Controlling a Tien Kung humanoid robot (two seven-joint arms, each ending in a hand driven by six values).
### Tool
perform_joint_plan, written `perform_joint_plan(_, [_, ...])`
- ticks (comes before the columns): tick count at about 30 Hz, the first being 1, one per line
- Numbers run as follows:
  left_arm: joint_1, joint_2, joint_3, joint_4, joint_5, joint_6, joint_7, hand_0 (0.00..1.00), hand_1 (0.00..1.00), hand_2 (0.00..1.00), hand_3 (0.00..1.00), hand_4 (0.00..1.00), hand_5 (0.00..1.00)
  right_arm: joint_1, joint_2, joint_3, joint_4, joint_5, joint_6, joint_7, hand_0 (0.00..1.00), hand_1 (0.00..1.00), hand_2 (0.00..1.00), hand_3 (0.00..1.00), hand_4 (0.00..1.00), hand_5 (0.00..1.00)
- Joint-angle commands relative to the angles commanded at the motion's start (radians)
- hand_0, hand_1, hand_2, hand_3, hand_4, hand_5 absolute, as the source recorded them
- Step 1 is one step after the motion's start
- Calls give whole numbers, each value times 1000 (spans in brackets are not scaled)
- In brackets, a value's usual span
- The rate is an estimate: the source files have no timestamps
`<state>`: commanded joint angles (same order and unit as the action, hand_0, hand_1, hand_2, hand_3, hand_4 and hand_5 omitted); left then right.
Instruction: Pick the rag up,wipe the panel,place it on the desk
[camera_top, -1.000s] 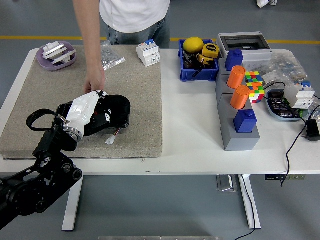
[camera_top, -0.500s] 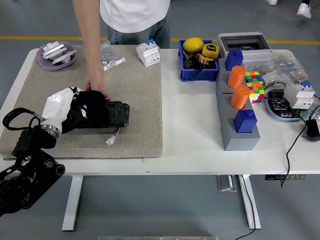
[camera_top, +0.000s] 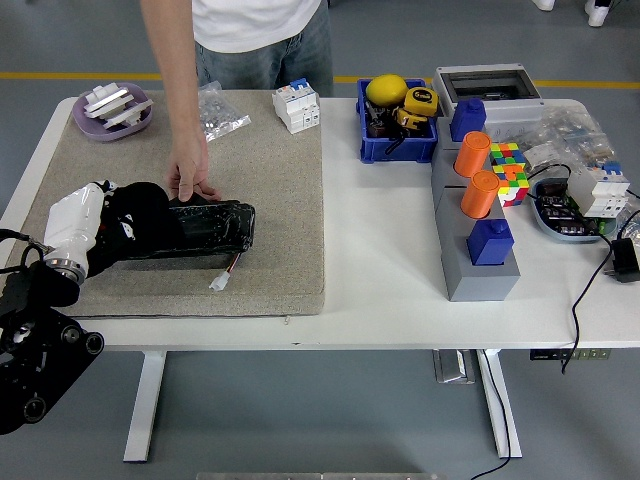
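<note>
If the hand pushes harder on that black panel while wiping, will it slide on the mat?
Probably not much: the panel lies flat on the fuzzy mat, and a person's hand steadies its far edge. It looks rigid, so it shouldn't buckle under the left hand.

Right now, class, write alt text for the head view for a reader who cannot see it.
The robot's left hand presses a black rag on the left end of a black panel lying on a beige mat, while a person's hand steadies the panel's far edge. Bins and parts crowd the white table on the right.
</note>
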<state>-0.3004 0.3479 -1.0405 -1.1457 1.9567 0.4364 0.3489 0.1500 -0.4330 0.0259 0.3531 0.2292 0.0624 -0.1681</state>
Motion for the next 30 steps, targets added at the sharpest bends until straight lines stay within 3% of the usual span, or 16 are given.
perform_joint_plan(8, [18,11,-60,22,15,7,0,233,446,566,526,254,2,0,1,2,0,-3,1,1,768,689,711,676,998,520])
perform_joint_plan(18, [9,24,-108,105,-14,34,-35,232,443,563,526,258,2,3,1,6,1,-6,0,1,768,688,711,676,998,522])
perform_joint_plan(29, [-78,50,-35,244,-71,76,-114,235,442,562,526,261,2,9,-2,6,4,-7,0,-1,768,688,711,675,998,522])
perform_joint_plan(30, [-82,53,-28,252,-74,78,-119,314,448,568,530,258,2,10,-2,6,4,-9,0,-1,769,688,711,677,998,523])
